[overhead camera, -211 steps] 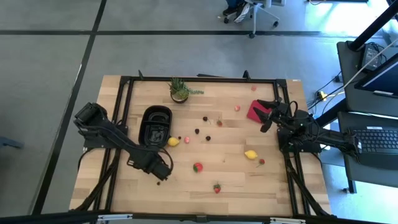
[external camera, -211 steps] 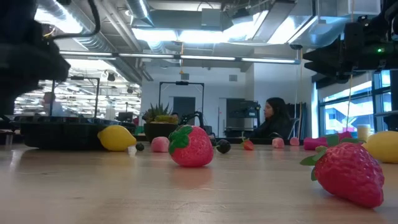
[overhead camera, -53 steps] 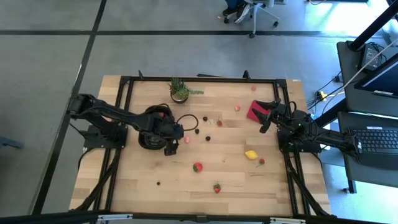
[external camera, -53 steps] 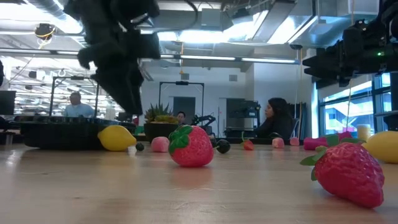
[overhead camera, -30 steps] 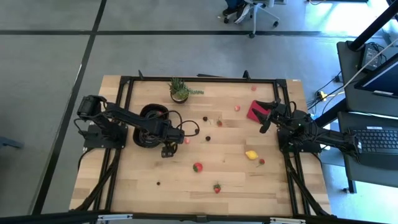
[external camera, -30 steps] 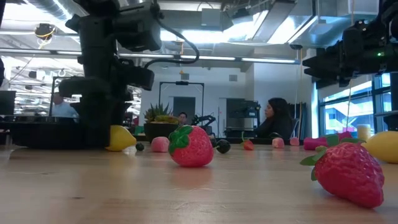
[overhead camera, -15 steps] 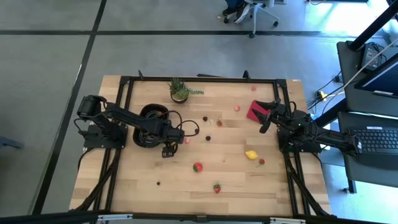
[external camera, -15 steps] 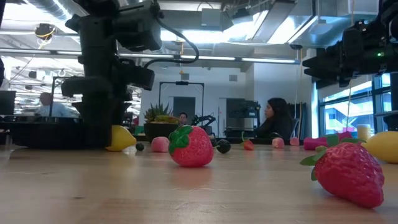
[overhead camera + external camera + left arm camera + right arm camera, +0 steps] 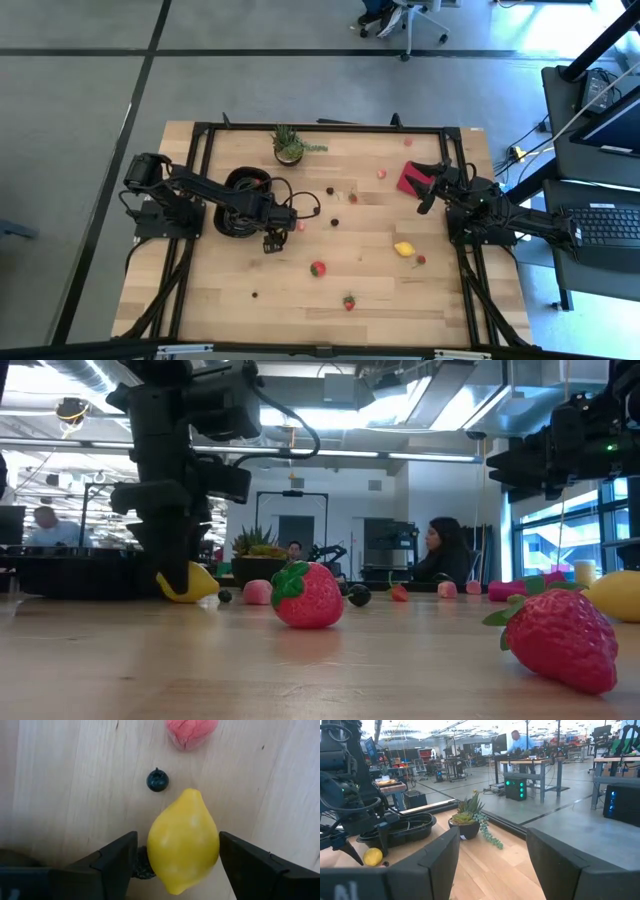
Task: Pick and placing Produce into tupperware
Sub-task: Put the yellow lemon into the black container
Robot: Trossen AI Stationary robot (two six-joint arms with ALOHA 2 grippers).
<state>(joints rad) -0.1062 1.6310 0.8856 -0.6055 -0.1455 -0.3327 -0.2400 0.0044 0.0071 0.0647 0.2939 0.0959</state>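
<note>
- A lemon (image 9: 183, 840) lies on the worktop (image 9: 300, 290) just beside the tupperware (image 9: 240, 180), between the fingers (image 9: 112, 857) of the left end effector (image 9: 272, 236); they stand wide on either side and are not plainly gripping it.
- A dark berry (image 9: 157, 780) and a pink berry (image 9: 191, 731) lie just beyond that lemon.
- Most of the produce looks unplaced, judging by what is scattered: a second lemon (image 9: 403, 248), two strawberries (image 9: 317, 268) and several small berries across the middle of the worktop.
- What the tupperware holds I cannot tell; the left arm covers much of it.
- The right end effector (image 9: 428, 188) hangs above the red square (image 9: 410, 178) at the far right edge, fingers moderately parted, holding nothing.
- A potted plant (image 9: 289, 146) stands near the back edge.
- I can read no labels or writing anywhere.
</note>
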